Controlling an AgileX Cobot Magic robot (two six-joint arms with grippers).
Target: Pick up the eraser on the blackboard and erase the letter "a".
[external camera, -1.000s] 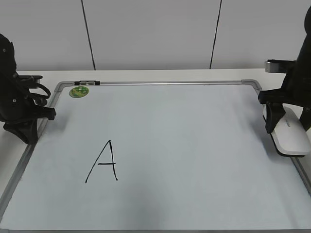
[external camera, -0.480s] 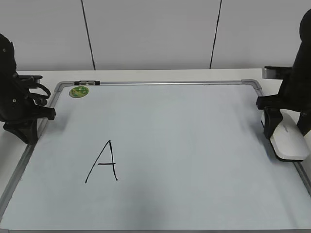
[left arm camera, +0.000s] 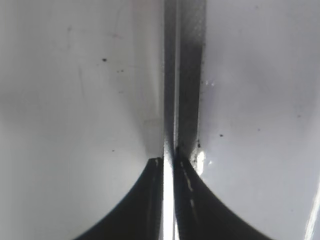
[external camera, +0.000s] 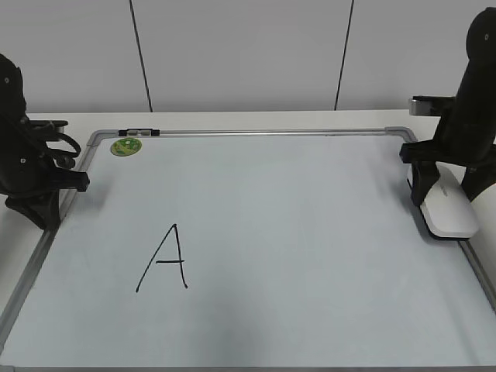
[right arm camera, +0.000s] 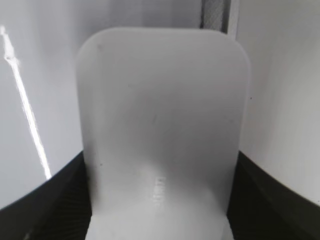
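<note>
The white eraser (external camera: 451,211) lies at the right edge of the blackboard (external camera: 294,209), between the fingers of my right gripper (external camera: 448,190), which is shut on it. In the right wrist view the eraser (right arm camera: 160,115) fills the space between the jaws of the right gripper (right arm camera: 160,200). A large capital "A" (external camera: 164,260) in black marker is at the lower left of the board. No small lowercase "a" shows. My left gripper (external camera: 45,208) is shut and empty at the board's left frame, seen up close in the left wrist view (left arm camera: 168,162).
A round green magnet (external camera: 125,146) sits at the board's back left corner. A marker (external camera: 141,132) lies on the top frame beside it. The board's metal frame (left arm camera: 186,75) runs under the left gripper. A white wall stands behind the table.
My right gripper has moved left and toward the back with the eraser in it. The left arm has not moved.
</note>
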